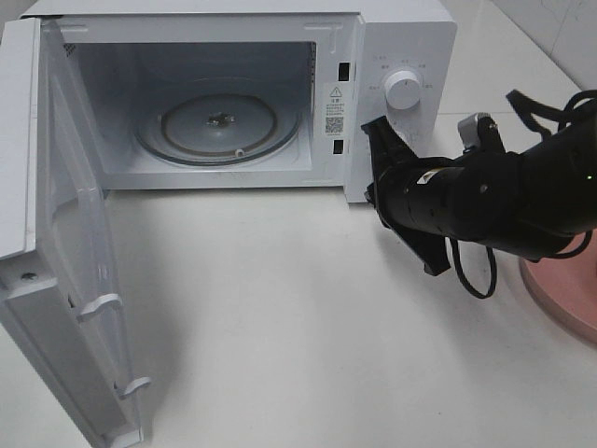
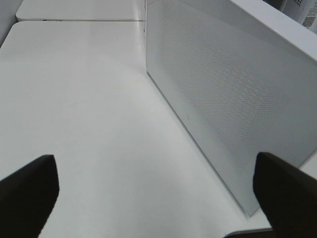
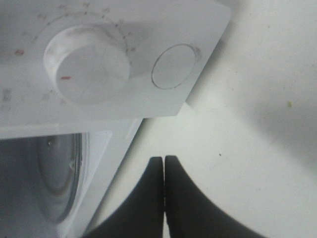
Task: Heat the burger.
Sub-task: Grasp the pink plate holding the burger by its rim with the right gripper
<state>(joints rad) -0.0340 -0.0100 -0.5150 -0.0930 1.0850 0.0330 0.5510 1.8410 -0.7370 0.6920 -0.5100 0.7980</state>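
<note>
Microwave door (image 1: 65, 280) sits closest to the overhead cam, swung fully open on the hinge side of the microwave (image 1: 224, 65). That makes sense, since the cavity has to be reachable for loading.

Thing is, the burger doesn't show up in any of the three views. My guess is it's on the pink plate (image 1: 560, 289) off the control-panel side of the microwave. Only a slice of that plate peeks out from under the right arm (image 1: 485, 201), and the frame edge cuts off the rest, so I can't confirm it.

Working outward, the right tool (image 3: 164, 161) is pinched fully together with nothing in it. It hovers just off the microwave's lower front corner, below the knob (image 1: 403, 91) and near the round button (image 3: 174, 66). I'd guess it's there because of the door or the controls, not the food.

Inside the microwave, the glass turntable (image 1: 219, 126) has nothing on it, so loading isn't done yet.

The left tool (image 2: 153, 166) has its fingers spread wide apart with only desk (image 2: 74, 99) between them. It's next to a perforated white panel (image 2: 233, 94) on the microwave's far side from the plate. I can't tell whether that panel is the door or the side wall. This tool doesn't appear in the overhead view at all.
</note>
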